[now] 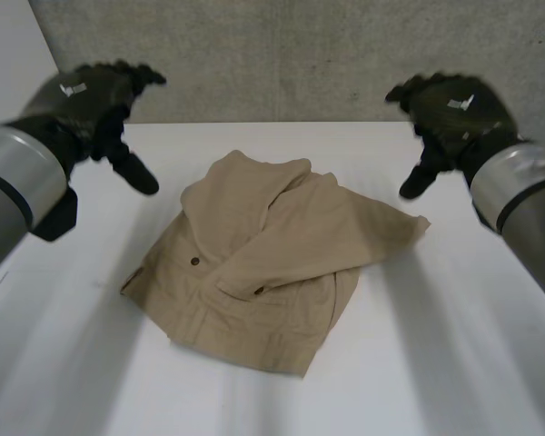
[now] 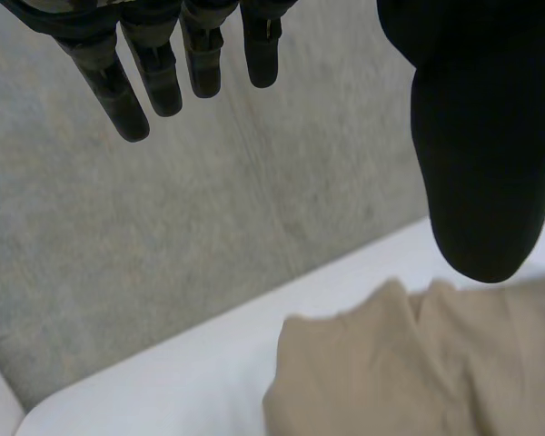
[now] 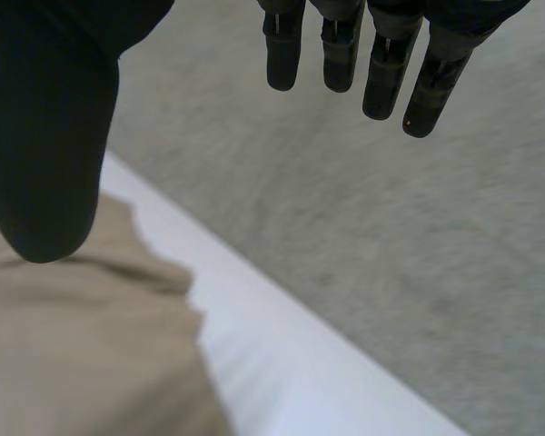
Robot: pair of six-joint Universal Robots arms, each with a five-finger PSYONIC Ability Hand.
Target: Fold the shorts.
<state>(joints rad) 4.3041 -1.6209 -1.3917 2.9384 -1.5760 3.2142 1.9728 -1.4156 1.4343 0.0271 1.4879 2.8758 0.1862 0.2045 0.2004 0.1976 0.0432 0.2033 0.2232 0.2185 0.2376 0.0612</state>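
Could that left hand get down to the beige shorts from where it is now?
Probably yes. The left hand hovers open over the white table, just beside the crumpled beige cloth shorts, and nothing lies between them to block its fingers.

The shorts (image 1: 272, 259) lie mid-table (image 1: 454, 363); my left hand (image 1: 95, 104) hangs to their left, my right hand (image 1: 450, 113) to their right.

A white surface (image 1: 454, 363) lies plain and smooth, with soft shading across it. Along its far edge stands a grey, speckled wall (image 1: 282, 54) with a rough, felt-like texture. At the far left corner of the surface, a paler, plain panel (image 1: 9, 45) meets that grey wall in a slanting line.
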